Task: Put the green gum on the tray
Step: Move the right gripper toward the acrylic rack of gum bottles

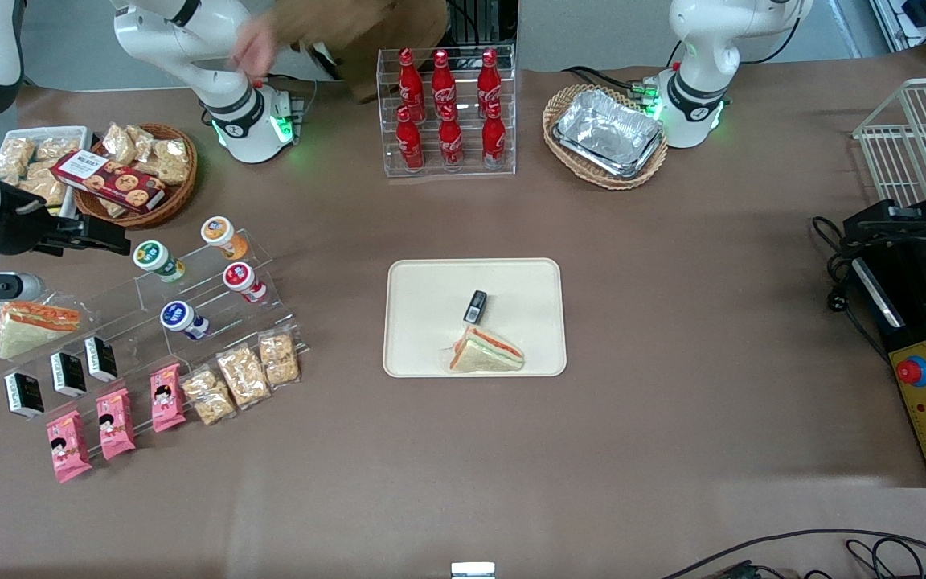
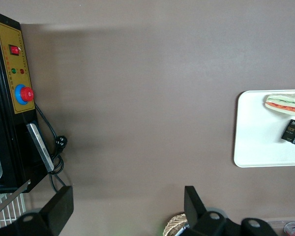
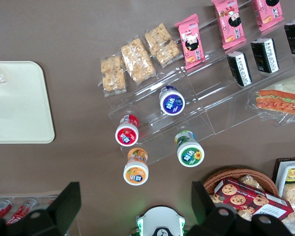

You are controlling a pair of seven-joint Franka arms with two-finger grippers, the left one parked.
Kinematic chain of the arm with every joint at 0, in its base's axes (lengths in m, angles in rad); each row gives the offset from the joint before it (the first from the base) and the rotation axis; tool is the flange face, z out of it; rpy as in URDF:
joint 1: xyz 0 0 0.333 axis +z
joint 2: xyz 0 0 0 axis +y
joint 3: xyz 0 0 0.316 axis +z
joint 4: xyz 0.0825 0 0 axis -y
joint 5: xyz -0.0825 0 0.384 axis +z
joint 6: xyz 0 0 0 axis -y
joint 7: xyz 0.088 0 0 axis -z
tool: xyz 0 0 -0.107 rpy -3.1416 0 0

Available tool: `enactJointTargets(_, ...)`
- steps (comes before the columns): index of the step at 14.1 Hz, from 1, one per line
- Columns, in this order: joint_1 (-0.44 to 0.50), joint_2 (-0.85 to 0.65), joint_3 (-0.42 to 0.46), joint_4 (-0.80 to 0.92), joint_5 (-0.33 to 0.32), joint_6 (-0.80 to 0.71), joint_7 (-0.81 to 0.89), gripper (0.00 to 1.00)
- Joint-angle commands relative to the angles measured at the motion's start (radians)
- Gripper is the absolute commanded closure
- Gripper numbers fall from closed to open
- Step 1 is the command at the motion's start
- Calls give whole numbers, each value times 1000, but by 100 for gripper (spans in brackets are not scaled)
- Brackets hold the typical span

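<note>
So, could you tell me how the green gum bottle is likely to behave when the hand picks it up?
The green gum looks like a small rigid plastic cylinder, so probably stiff and light. It lies tilted on the clear stepped stand, so a nudge might roll it. The open hand hangs above, not touching it.

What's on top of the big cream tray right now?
On the tray lie a wrapped sandwich and a small black packet. The green gum sits on the clear stand, not there. The gripper, open, hangs beside the gum.

Sandwich (image 2: 287,103) on cream tray (image 2: 255,132)
</note>
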Motion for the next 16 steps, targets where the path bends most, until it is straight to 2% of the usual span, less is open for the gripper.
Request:
enactJointTargets(1,4,1,-6,17,2,-11,-10,0)
enactJointTargets(7,4,-5,-8,14,2,-19,-28,0)
enactJointTargets(10,6,-83,-8,-43,2,-22,-36,0)
enactJointTargets(12,6,-155,-8,-134,1,-5,-36,0)
enactJointTargets(16,6,-379,-8,-481,-24,209,-94,0)
